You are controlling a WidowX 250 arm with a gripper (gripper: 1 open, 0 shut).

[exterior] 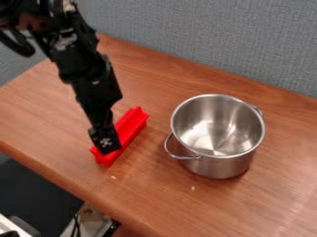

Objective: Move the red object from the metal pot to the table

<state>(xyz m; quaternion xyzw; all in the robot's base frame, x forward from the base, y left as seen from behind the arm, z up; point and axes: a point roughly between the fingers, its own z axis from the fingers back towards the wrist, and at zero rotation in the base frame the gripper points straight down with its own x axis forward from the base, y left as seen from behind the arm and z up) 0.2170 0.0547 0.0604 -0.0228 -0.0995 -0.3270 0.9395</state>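
The gripper (107, 141) points almost straight down over the near end of the red object (124, 130), and its black body covers that end, so the fingertips and any contact with the block cannot be made out from this view; the jaws stand wide apart and nothing hangs from them. The upper part of the arm (69, 56) is cut off by the top left corner. The red object lies flat on the table (56, 102), outside the metal pot (217, 135) and just beside it on the left, apart from the pot wall. The pot stands upright and its shiny interior holds only reflections; its thin wire handle (177, 154) hangs at the near left side. The table's front edge runs close below the block, leaving little surface there, while open tabletop extends to the left and behind. A small pale mark on the gripper is too blurred to read.
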